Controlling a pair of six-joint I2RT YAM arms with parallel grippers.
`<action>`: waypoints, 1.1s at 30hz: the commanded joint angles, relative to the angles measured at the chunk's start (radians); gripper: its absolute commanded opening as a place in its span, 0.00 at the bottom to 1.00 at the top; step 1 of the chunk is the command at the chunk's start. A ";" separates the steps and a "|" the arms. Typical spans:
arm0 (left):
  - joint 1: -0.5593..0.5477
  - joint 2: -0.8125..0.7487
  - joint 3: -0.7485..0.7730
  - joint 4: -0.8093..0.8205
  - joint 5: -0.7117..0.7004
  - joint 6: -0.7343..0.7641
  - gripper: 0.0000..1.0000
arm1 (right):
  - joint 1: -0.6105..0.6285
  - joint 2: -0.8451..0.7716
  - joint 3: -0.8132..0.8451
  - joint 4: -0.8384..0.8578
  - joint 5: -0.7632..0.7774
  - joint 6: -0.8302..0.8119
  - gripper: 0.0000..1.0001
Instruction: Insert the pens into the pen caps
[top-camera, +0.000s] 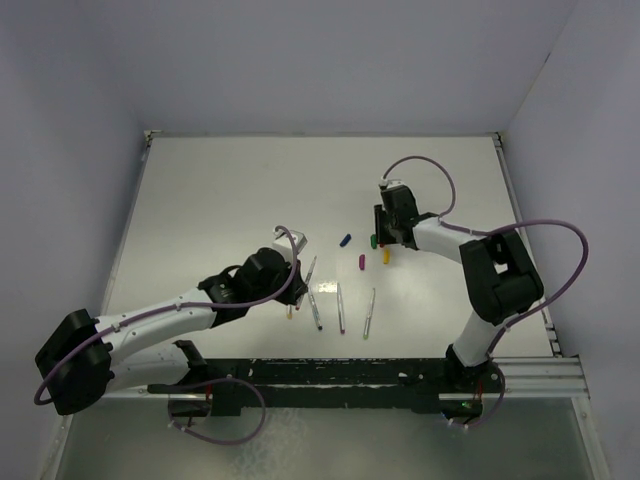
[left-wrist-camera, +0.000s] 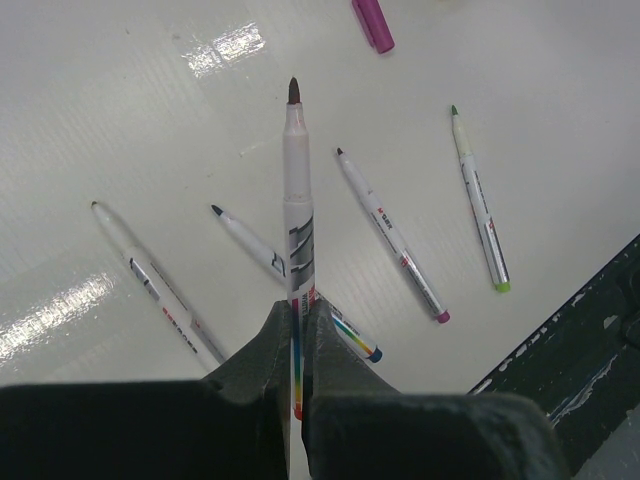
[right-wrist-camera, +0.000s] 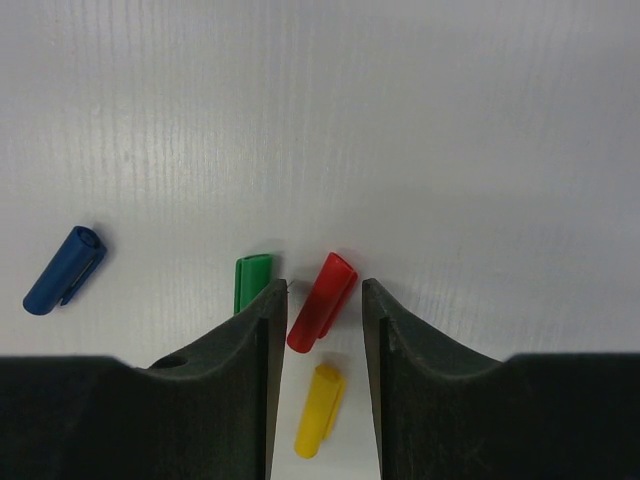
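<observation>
Left pincer (left-wrist-camera: 298, 308) clamped on pen (left-wrist-camera: 295, 190); right pincer (right-wrist-camera: 324, 288) half-open astride red cap (right-wrist-camera: 322, 305); pen print unreadable.

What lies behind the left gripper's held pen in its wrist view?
Another pen on the table: its dark tip and blue end show, its middle hidden by the held pen.

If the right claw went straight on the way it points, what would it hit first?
Probably the red cap, lying on the table right inside the open right claw; depth is hard to judge.
</observation>
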 joint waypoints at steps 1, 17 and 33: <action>-0.004 -0.020 -0.004 0.030 -0.012 -0.007 0.00 | 0.010 0.013 0.036 0.001 0.018 0.005 0.39; -0.003 -0.011 -0.017 0.041 -0.015 -0.012 0.00 | 0.028 0.060 0.012 -0.040 0.056 0.063 0.24; -0.004 0.025 -0.004 0.081 -0.024 0.018 0.00 | 0.029 -0.111 0.032 -0.009 0.029 0.079 0.00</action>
